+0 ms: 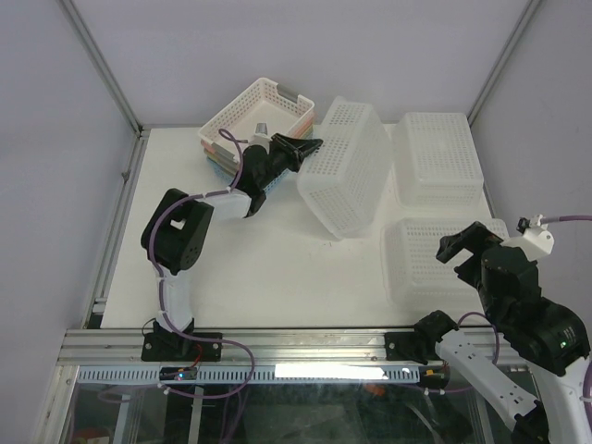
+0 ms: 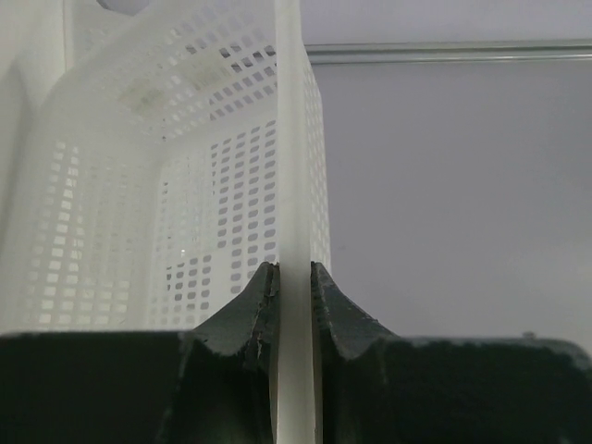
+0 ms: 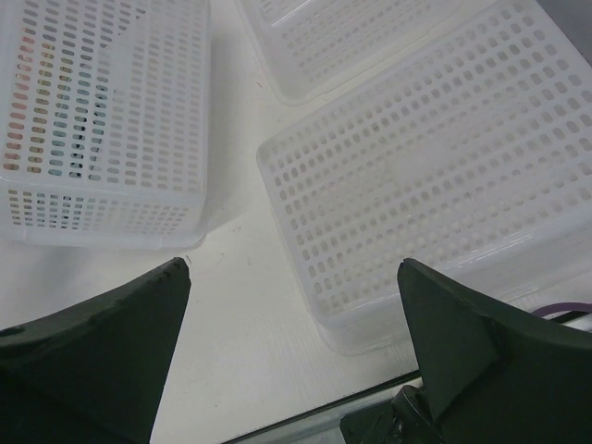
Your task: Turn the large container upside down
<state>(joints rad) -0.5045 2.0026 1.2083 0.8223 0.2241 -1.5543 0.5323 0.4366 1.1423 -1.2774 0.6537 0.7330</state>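
Flip under way: left end effector (image 2: 289, 273) clenched on the rim of the large container (image 1: 347, 171), tipped on edge just right of the stacked baskets (image 1: 254, 116); right end effector (image 1: 467, 242) released, idle; next probably continue the roll until mouth-down, then release.

the top view looks down from above and behind the near edge, over the whole bench (image 1: 277, 277). the left wrist view sits hard against the large container (image 2: 185, 185), facing along its rim. the right wrist view looks down closely at an upside-down basket (image 3: 416, 166); all three views share the large container.
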